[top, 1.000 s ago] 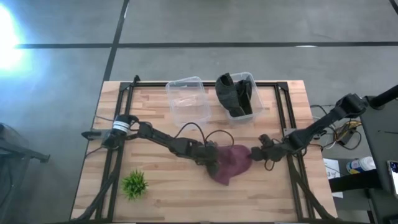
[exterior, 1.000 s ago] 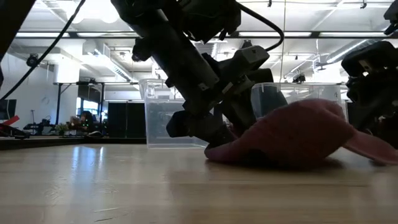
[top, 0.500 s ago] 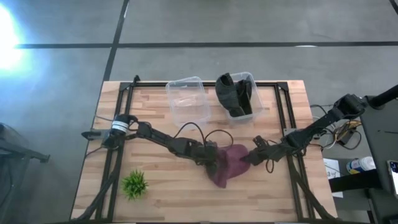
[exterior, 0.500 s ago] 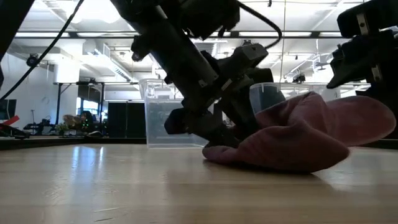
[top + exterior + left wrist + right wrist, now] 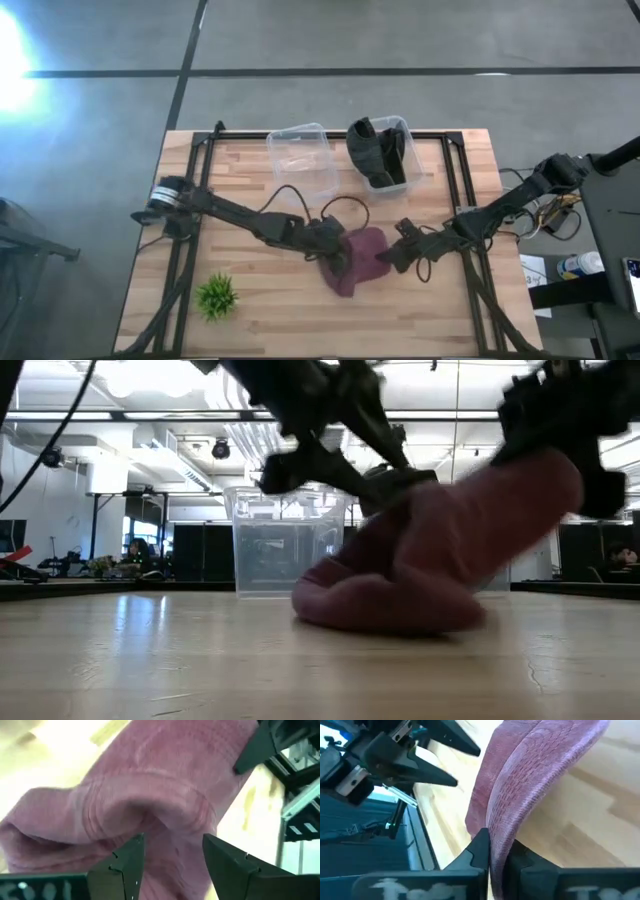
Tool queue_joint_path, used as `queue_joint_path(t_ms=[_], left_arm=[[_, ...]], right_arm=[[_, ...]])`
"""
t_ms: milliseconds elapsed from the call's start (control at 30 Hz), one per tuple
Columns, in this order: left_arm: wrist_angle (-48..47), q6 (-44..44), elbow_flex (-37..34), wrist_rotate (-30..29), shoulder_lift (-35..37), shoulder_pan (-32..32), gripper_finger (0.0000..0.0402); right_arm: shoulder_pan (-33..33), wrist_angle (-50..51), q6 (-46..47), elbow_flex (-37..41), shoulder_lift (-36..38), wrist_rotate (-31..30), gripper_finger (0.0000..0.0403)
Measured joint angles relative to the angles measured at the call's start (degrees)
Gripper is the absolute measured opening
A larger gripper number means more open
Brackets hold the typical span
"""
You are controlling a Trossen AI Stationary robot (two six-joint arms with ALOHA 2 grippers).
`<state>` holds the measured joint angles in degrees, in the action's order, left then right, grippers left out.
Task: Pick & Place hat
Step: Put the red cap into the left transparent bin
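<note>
A maroon hat (image 5: 358, 252) lies bunched near the middle of the table. Its right side is raised and its left end (image 5: 335, 605) rests on the wood. My right gripper (image 5: 384, 258) is shut on the hat's right side. My left gripper (image 5: 337, 262) stands open at the hat's left side; in its wrist view the hat (image 5: 150, 785) fills the space just beyond its spread fingers (image 5: 127, 857). My right gripper pinches the hat's right edge (image 5: 506, 827) between its two fingers, where the cloth looks folded into several layers. It comes slanting down from the table's right. That side is lifted clear and the left end stays on the table. My left gripper: I cannot tell whether it touches the hat.
At the far side stand a clear bin (image 5: 302, 160) and, to its right, a bin holding dark cloth (image 5: 380, 150). A small green plant (image 5: 216, 295) sits near the front left. Black frame rails (image 5: 465, 200) run along the table's sides.
My right gripper has moved toward the table's left, shut on the hat's right edge and lifted it. The hat has been pushed together and folded up on that side, while its left end stayed on the table. My left gripper has risen at the hat's left.
</note>
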<state>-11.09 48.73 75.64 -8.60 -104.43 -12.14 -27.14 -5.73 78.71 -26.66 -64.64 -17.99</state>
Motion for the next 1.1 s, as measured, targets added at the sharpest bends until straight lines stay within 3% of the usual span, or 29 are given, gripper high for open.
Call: queue_joint_path(t_ms=[133, 267, 467, 600, 667, 967, 1100], left_arm=[[-3.7, 0.8, -0.1, -3.7, 8.4, -1.2, 0.0193], [-5.5, 0.4, 0.0, -12.3, 19.0, -4.3, 0.0193], [-5.3, -11.5, 0.0, -22.9, 32.4, -10.3, 0.0193], [-5.2, -16.0, 0.0, -31.8, 38.1, -13.9, 0.0193], [-5.5, -18.2, 0.0, -35.9, 39.5, -15.1, 0.0193], [-8.6, -20.2, 0.0, -38.0, 40.8, -16.9, 0.0193], [-12.9, -17.9, -0.1, -38.0, 40.8, -16.9, 0.0193]], right_arm=[[2.1, 4.3, -6.4, -6.9, 0.2, 0.0, 0.0015], [5.0, 5.9, -14.8, -14.3, 1.2, 0.0, 0.0014], [10.8, 7.1, -29.8, -26.2, 0.9, -1.9, 0.0014], [17.0, 16.4, -39.6, -35.1, -1.9, -6.9, 0.0014], [21.2, 21.8, -42.1, -39.0, -4.7, -6.7, 0.0014], [36.6, 30.6, -43.4, -54.7, -24.3, 10.5, 0.0013], [40.9, 34.4, -43.9, -59.5, -32.4, 14.6, 0.0015]])
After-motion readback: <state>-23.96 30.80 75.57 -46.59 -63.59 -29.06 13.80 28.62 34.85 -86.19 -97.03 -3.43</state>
